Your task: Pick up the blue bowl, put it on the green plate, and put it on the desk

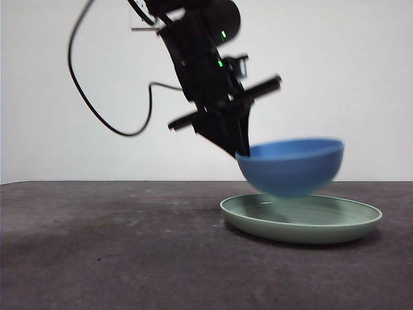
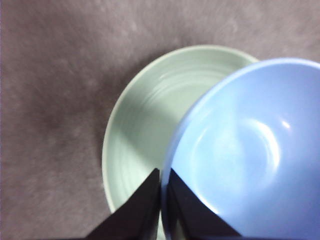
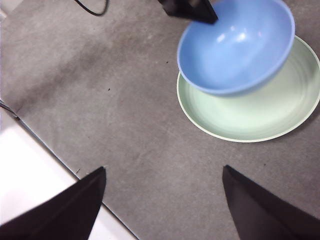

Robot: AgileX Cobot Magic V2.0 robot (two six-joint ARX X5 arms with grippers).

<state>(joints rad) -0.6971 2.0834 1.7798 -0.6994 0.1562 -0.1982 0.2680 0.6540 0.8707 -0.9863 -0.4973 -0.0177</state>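
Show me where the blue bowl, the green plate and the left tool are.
blue bowl (image 1: 293, 168): front view, outer wall.
green plate (image 1: 303, 227): front view, near rim.
left tool (image 2: 161, 200): left wrist view, midway between its tips, clamped on the bowl's rim.

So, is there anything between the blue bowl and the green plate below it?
No. In the front view the blue bowl, pinched at its rim by the left gripper, hangs just above the green plate with only air between.
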